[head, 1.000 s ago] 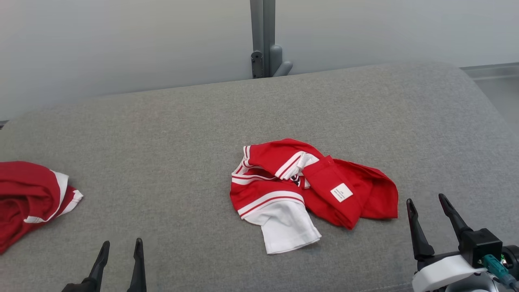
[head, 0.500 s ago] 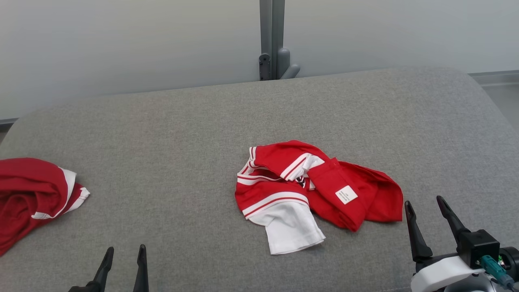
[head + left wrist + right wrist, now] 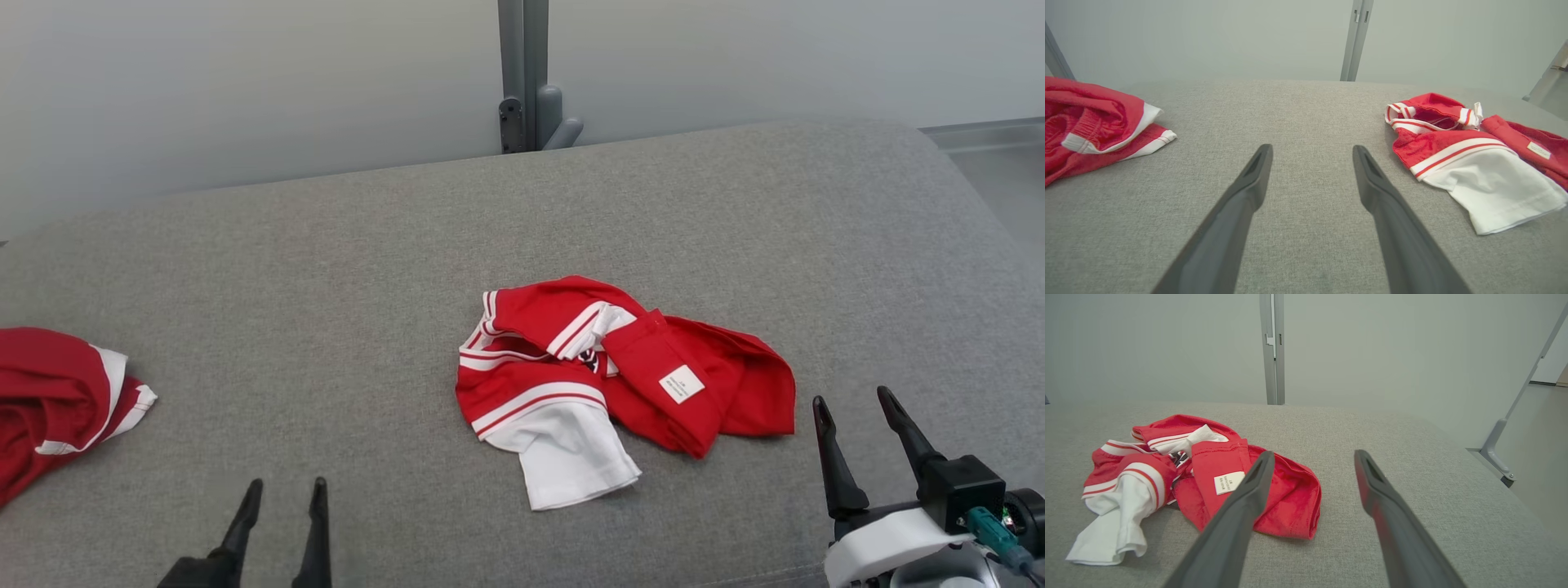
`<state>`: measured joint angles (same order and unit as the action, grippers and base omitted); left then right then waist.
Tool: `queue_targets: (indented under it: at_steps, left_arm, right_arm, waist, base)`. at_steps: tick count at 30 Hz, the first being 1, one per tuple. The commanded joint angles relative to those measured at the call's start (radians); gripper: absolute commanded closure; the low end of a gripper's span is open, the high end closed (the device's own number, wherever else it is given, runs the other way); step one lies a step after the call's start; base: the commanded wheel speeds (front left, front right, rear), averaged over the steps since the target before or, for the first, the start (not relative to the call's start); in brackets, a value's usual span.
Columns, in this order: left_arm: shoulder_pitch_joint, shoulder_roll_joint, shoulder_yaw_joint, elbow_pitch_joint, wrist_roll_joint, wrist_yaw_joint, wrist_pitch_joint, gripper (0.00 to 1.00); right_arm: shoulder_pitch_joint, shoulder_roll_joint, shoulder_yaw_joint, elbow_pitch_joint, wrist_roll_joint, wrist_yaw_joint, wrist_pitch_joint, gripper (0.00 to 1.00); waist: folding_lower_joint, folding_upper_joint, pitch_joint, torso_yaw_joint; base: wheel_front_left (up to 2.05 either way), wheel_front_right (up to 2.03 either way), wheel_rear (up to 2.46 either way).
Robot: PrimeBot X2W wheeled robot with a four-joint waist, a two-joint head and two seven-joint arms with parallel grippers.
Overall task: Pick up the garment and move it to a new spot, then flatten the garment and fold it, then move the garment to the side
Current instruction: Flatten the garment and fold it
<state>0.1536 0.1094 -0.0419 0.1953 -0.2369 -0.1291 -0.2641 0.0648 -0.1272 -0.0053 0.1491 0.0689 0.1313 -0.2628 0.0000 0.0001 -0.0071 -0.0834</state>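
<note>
The garment is a crumpled red piece with white stripes, a white panel and a small white label, lying mid-surface on the grey fabric top. My left gripper is open near the front edge, well to the garment's left and empty. In the left wrist view the left gripper points at bare fabric, with the garment off to its right. My right gripper is open just right of the garment's red hem. In the right wrist view the right gripper hovers by the garment, holding nothing.
A second red and white cloth lies bunched at the left edge, also seen as the second cloth. A grey metal post stands behind the far edge. The surface rounds off at the right, with floor beyond.
The head camera swayed left and back. My left gripper has shifted right, toward the garment. The right gripper and the garment have stayed put.
</note>
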Motion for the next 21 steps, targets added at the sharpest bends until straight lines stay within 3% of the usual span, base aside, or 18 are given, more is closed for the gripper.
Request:
queue_targets:
  at_steps: [1, 7, 10, 15, 21]
  left_arm:
    - [-0.031, -0.004, -0.032, -0.002, -0.005, -0.002, 0.000, 0.00]
    - [-0.145, -0.011, -0.222, 0.099, -0.080, -0.002, 0.013, 0.00]
    - [-0.259, -0.028, -0.309, 0.205, -0.198, -0.002, 0.083, 0.00]
    - [-0.372, -0.044, -0.345, 0.320, -0.367, -0.001, 0.154, 0.00]
    - [-0.430, -0.022, -0.365, 0.414, -0.425, -0.001, 0.188, 0.00]
  right_arm:
    - [-0.017, -0.004, -0.001, -0.008, 0.009, -0.001, -0.003, 0.00]
    - [-0.061, 0.003, 0.021, -0.029, 0.011, -0.001, -0.003, 0.00]
    - [-0.085, 0.015, 0.023, -0.035, 0.016, -0.001, -0.003, 0.00]
    - [-0.108, 0.035, 0.020, -0.029, 0.015, -0.001, -0.003, 0.00]
    - [-0.117, 0.047, 0.012, -0.027, 0.013, -0.001, -0.003, 0.00]
  waist:
    - [0.0000, -0.0001, 0.011, -0.014]
    - [0.0000, -0.0001, 0.088, -0.059]
    - [0.0000, -0.0001, 0.141, -0.094]
    - [0.0000, -0.0001, 0.185, -0.151]
    - [0.0000, -0.0001, 0.203, -0.190]
  base:
    - [0.00, 0.00, 0.00]
    - [0.00, 0.00, 0.00]
    - [0.00, 0.00, 0.00]
    - [0.00, 0.00, 0.00]
    - [0.00, 0.00, 0.00]
